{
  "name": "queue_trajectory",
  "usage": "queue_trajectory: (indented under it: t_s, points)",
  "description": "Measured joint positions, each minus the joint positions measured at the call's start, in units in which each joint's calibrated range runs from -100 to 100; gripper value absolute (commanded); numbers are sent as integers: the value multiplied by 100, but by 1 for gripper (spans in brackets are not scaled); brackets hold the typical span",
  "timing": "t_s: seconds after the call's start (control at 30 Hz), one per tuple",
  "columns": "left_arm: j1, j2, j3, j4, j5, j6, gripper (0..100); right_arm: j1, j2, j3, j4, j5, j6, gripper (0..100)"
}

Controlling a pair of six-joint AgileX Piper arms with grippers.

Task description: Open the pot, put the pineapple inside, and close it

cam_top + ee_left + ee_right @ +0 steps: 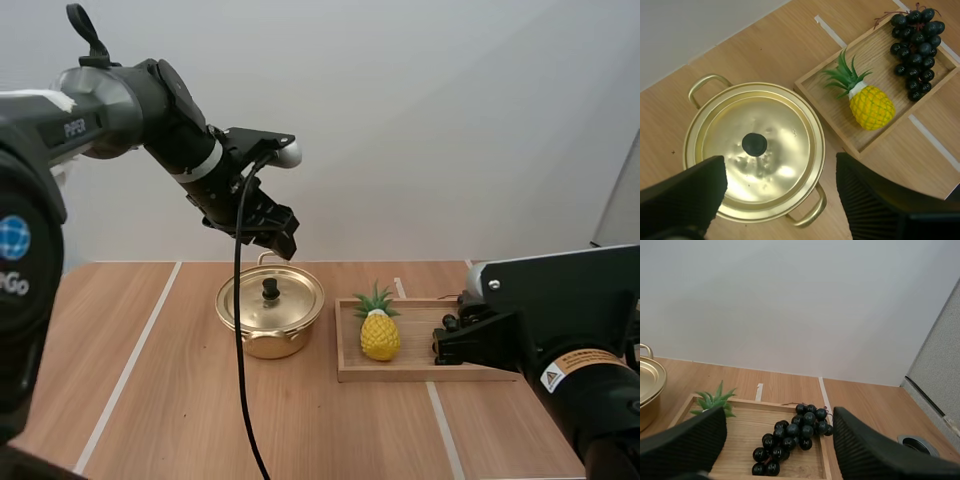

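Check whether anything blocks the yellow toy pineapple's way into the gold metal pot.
Yes: the round gold lid with its black knob sits on the gold metal pot, under the open left gripper.

Two grey-and-black arms, each tipped with a black two-fingered gripper.
The left arm has a rounded silver-grey link lettered "PiPER", black joints beyond it and a white band round the wrist; a black housing at its near end bears a blue globe mark. The right arm is a boxy black shell with a pale top edge and a white-and-yellow warning label showing a triangle. The left gripper and right gripper have broad matte-black fingers with finely ribbed inner faces.
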Motion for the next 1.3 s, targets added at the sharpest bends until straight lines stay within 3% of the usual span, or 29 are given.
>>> queue_trajectory:
  t_s: [0.63,1.03,1.3]
  points:
    - [0,1579,-425,247,-6,145,100,-49,0,0,0,0,0,100]
    - [0,1914,-425,398,-457,252,100,-88,0,0,0,0,0,100]
    - [-160,2145,-429,434,-663,275,100,-149,0,0,0,0,0,100]
